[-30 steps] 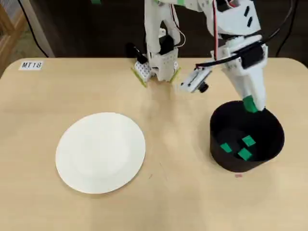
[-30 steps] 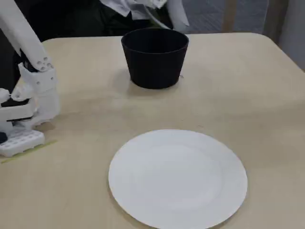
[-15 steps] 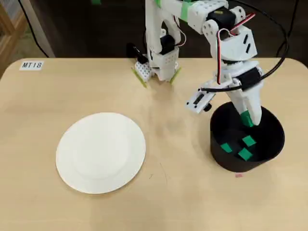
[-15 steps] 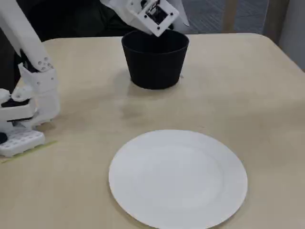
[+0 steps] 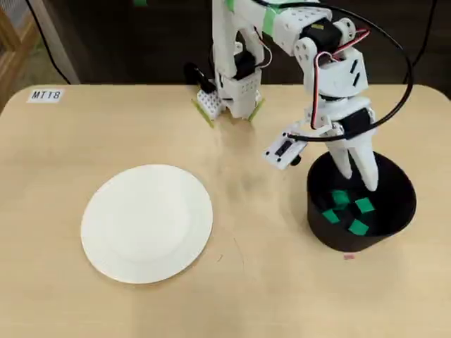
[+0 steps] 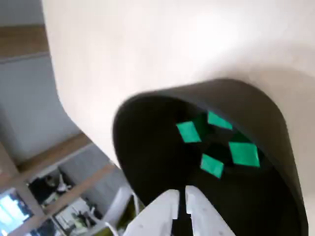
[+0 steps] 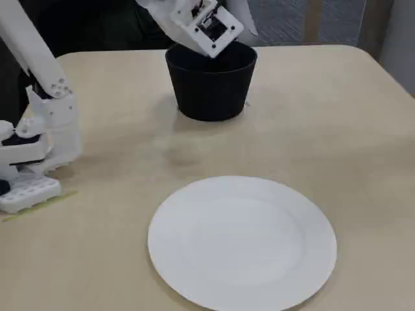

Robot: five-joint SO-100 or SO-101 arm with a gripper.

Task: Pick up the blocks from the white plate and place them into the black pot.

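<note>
Several small green blocks (image 5: 340, 198) lie on the bottom of the black pot (image 5: 403, 211) at the right of the overhead view. They also show in the wrist view (image 6: 243, 153), inside the pot (image 6: 275, 123). My gripper (image 5: 359, 179) hangs over the pot's far rim, fingers pointing down into it. In the wrist view the gripper (image 6: 181, 194) has its white fingertips (image 6: 167, 201) together and holds nothing. The white plate (image 5: 146, 224) lies empty at the left. In the fixed view the plate (image 7: 243, 243) is in front and the pot (image 7: 211, 91) behind it; my fingertips are hidden there.
The arm's base (image 5: 232, 91) is clamped at the table's far edge and stands at the left in the fixed view (image 7: 29, 162). A label reading MT18 (image 5: 46, 94) is stuck at the far left corner. Bare tabletop (image 5: 261, 232) lies between plate and pot.
</note>
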